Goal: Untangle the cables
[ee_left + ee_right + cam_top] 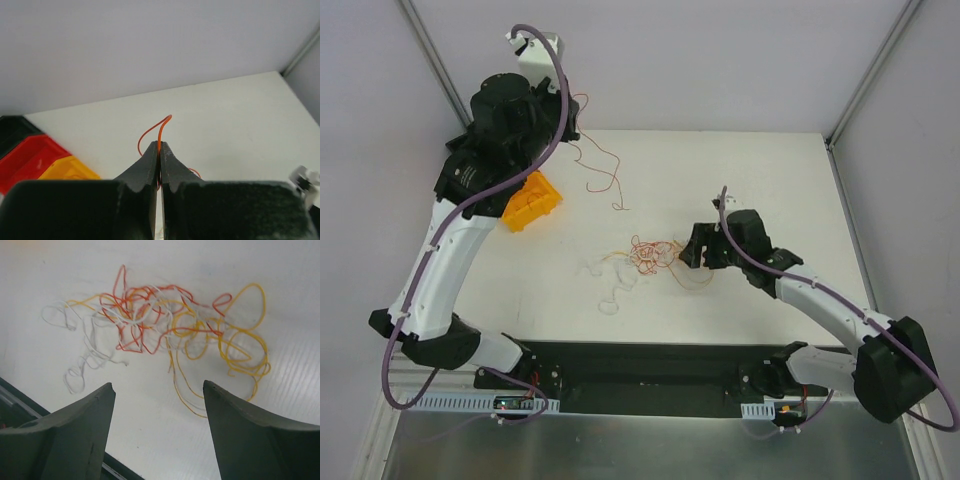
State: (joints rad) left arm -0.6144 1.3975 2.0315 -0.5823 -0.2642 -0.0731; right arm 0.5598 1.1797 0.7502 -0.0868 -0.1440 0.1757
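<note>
Pale, bare walls (pixel 670 60) close in a white bench (pixel 770 180); a black strip (pixel 650 365) runs along its near edge, nearer than the cables (pixel 650 255); these lie bunched mid-bench, with orange, red, yellow and white loops crossing; an orange bin (pixel 532 200) sits to their left; the right claw (pixel 158 384) hangs just right of them, jaws wide and empty; the left claw (pixel 159 150), raised beyond them to the far left, is pinched tight on one orange strand (pixel 161 127).

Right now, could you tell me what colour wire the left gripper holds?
Orange wire; left wrist view shows it best.
</note>
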